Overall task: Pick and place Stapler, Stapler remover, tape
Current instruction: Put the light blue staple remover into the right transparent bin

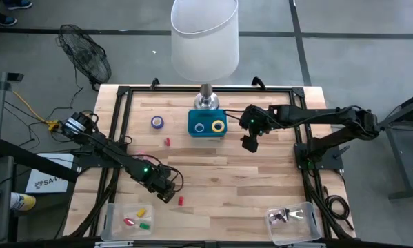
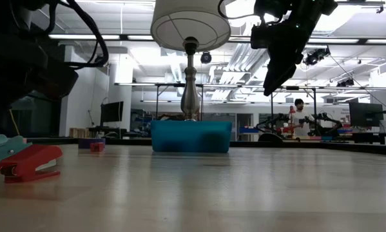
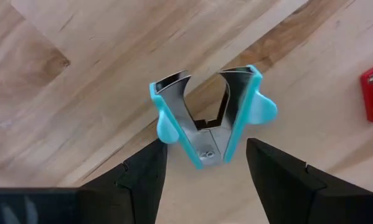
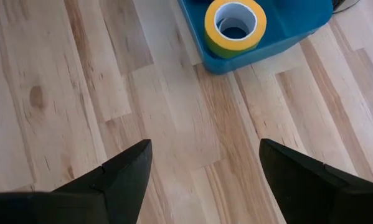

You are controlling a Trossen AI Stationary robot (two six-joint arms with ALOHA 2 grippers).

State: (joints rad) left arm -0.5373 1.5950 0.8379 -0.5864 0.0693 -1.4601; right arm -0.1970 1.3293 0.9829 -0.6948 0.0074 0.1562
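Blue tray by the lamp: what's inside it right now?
The blue tray holds two tape rolls: a yellow roll and a white roll. The high view shows nothing else inside. The low view shows only the tray's wall, and the floor under the rolls is hidden.

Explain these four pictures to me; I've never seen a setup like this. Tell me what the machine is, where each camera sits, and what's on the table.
Two dark robot arms work at a wooden table. One camera looks straight down, one sits at table height, and one rides on each wrist. The left gripper is open around a teal staple remover, not yet closed on it; a red stapler lies beside it. The right gripper hangs open near a blue tray holding a yellow tape roll. A purple tape roll lies loose, and a lamp stands behind the tray.
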